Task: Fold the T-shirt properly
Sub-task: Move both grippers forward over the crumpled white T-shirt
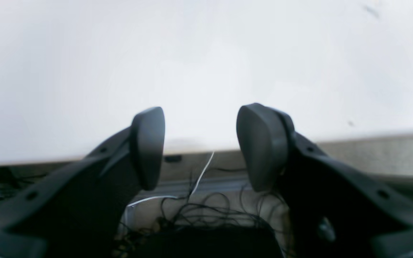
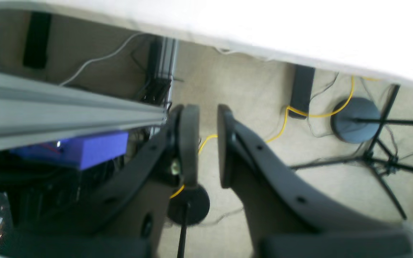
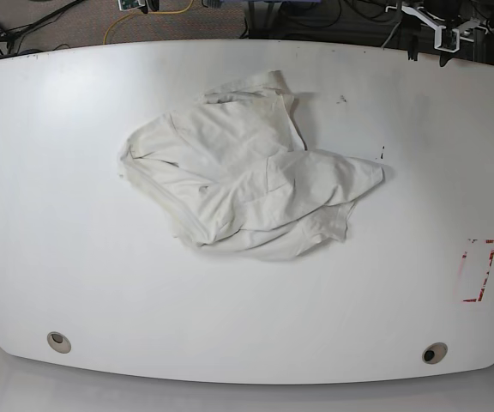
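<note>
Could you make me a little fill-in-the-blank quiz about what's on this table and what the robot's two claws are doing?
1. The T-shirt lies ____ on the white table, not folded.
2. The left gripper has its jaws ____, with nothing between them.
3. The right gripper hangs beyond the table's edge, over the ____.
4. Near one edge of the table there is a rectangle marked in ____.

Missing words: crumpled; open; floor; red
</note>
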Tool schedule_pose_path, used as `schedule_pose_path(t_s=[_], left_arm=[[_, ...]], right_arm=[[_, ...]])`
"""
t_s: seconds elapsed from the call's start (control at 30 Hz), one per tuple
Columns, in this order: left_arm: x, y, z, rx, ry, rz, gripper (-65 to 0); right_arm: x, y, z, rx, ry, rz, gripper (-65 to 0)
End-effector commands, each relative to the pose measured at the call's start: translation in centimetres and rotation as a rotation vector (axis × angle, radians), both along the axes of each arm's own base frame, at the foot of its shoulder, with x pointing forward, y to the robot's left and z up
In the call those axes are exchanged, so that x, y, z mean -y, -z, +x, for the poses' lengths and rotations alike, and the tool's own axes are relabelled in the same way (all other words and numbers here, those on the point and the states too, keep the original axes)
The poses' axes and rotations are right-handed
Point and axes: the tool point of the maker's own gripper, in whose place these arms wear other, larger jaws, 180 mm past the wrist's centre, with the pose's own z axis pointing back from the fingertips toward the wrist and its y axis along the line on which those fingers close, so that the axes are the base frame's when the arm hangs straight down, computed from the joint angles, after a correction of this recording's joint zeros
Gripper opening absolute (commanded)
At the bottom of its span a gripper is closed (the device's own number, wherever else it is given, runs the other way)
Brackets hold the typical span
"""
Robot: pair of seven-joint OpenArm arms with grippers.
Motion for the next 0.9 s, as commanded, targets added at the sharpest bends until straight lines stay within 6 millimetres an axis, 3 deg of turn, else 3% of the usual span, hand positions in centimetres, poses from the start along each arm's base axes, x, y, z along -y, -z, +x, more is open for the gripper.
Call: schedule_pose_path(t_s=[0.0,0.43,0.87], left_arm=[[-0.1,-1.3,0.7,0.046,0.010,0.003,-31.6],[1.0,-1.8,1.0,0.064,0.032,-0.031,-31.6],[0.3,-2.3,2.1,0.108,0.004,-0.017,-31.6]], right_arm=[[-0.1,-1.0,1.2,0.056,-0.005,0.005,-56.9],[-1.1,-1.8,3.9,0.128,-0.036,0.023,-56.8],[-1.6,-1.1,5.2,0.146,-0.046,0.043,-56.6]])
